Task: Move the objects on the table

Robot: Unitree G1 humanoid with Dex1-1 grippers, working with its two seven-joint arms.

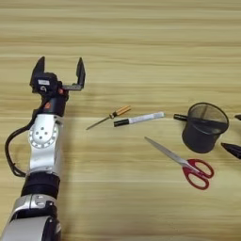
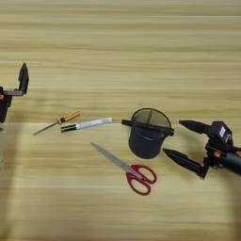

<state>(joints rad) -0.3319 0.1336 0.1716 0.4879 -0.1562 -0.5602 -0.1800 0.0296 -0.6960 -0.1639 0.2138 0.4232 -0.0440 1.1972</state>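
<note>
On the wooden table (image 1: 141, 37) lie a small orange-handled screwdriver (image 1: 111, 116) and, just right of it, a white marker with a black cap (image 1: 139, 119). A black wire-mesh pen cup (image 2: 148, 133) stands right of the marker, with a short black stub (image 2: 127, 123) sticking out at its left side. Red-handled scissors (image 2: 129, 172) lie in front of the cup, blades pointing up-left. My right gripper (image 2: 173, 137) is open just right of the cup, fingertips towards it and holding nothing. My left gripper (image 1: 60, 61) stands open and empty at the far left, well apart from the screwdriver.
My left arm (image 1: 42, 160) runs up the left side from the near edge. Bare wood stretches across the far half of the table and in front of the scissors.
</note>
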